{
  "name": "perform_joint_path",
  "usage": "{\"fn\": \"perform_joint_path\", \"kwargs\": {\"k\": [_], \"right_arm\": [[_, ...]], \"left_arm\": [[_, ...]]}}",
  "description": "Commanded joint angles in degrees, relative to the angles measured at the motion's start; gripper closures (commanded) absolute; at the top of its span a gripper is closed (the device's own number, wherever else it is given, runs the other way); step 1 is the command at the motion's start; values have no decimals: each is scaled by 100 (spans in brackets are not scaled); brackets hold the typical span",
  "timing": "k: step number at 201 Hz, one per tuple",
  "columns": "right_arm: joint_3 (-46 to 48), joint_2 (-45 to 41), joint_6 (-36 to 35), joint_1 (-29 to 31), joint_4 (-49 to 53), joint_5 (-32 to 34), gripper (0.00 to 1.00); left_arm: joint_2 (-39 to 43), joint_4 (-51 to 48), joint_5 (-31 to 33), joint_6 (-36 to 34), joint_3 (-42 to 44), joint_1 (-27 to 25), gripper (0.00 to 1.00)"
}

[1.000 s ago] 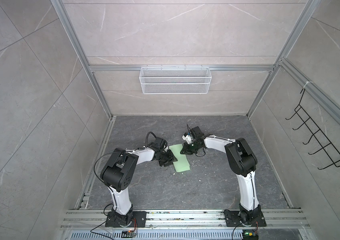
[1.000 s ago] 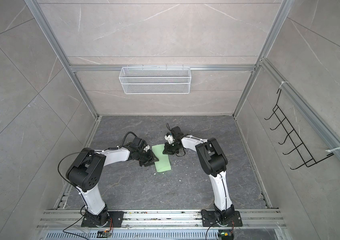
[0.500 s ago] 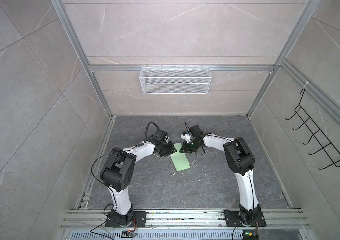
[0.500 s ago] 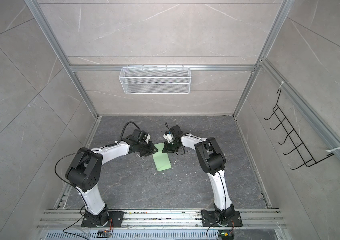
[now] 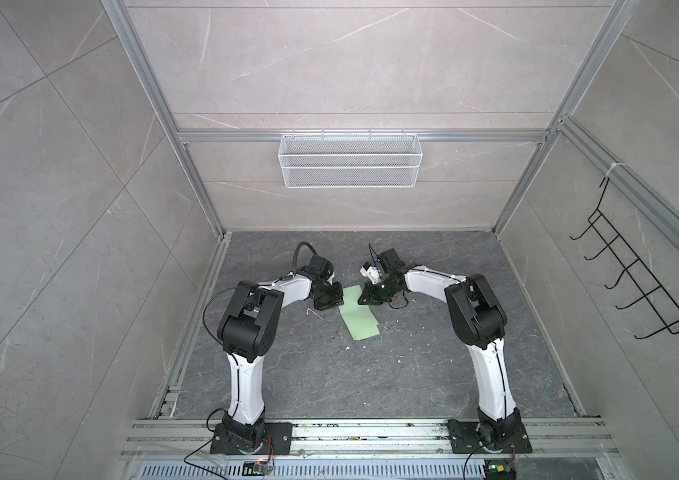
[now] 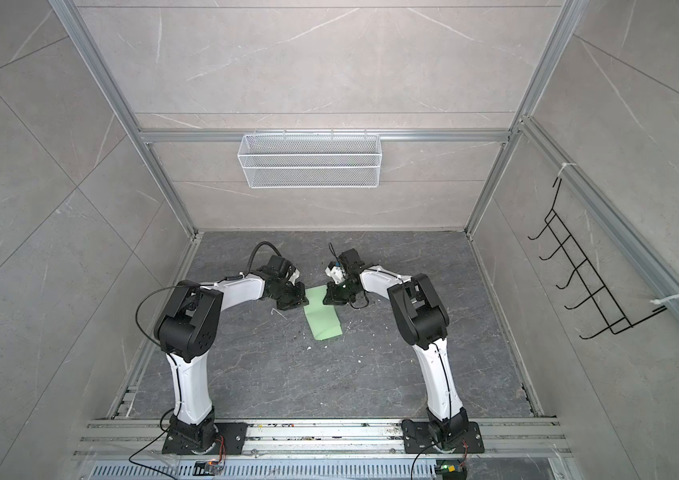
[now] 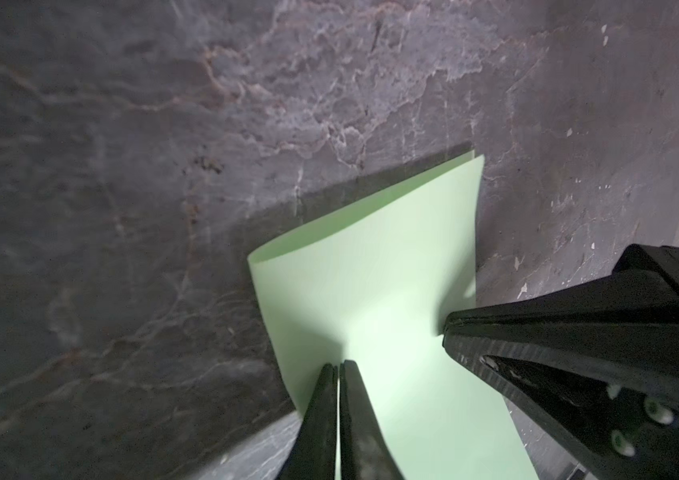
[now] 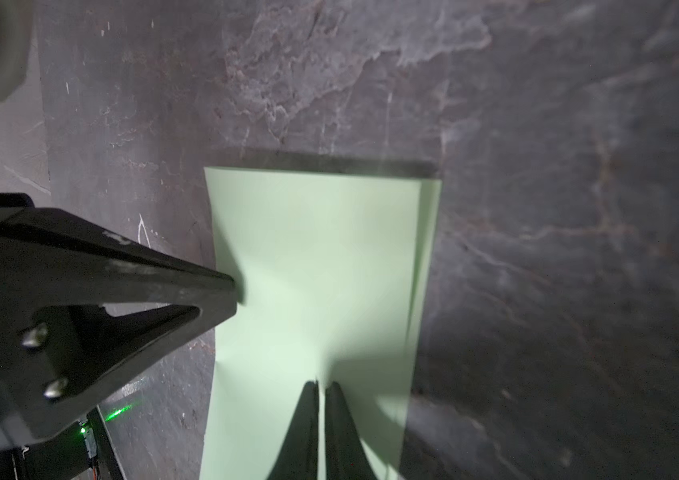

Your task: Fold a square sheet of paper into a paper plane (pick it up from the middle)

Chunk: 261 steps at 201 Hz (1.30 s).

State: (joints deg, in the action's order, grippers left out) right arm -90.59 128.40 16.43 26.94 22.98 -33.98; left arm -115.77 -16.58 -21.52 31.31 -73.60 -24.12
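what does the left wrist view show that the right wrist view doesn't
Only the left wrist view shows the paper's far end bowed open, its layers parted. Only the right wrist view shows a green light and the layers' offset long edge. Both show the left gripper and right gripper, fingers shut on opposite long edges of the paper.

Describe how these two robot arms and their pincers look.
The left arm and right arm have white tube-like links joined by black joints, bolted to black base plates. Thin black cables loop along them. The left gripper and right gripper are black, each with two slim pointed fingers; silver screws show on the sides.
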Motion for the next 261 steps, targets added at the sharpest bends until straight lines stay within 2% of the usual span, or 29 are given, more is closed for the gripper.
{"fn": "perform_joint_path", "kwargs": {"k": [1,18,61,83,111,173,261], "right_arm": [[-157,25,-122,7,237,262,89],[-138,-314,-73,112,170,595,89],[891,-1478,168,668,-785,1714,89],[1325,-1771,251,1070,-958,2211,90],[1828,-1988,479,1421,-1300,2512,90],[1816,-1660,317,1807,-1423,2784,90],[1386,-1080,57,1969,-995,3072,88]], "left_arm": [[-141,-455,121,-192,-46,-14,92],[-236,-642,185,-211,-28,-14,92],[-315,-752,218,-127,176,3,95],[-368,-767,144,-51,213,30,95],[-398,-727,-5,17,269,128,95],[-552,-585,-402,148,349,319,96],[-675,-507,-512,218,504,467,96]]}}
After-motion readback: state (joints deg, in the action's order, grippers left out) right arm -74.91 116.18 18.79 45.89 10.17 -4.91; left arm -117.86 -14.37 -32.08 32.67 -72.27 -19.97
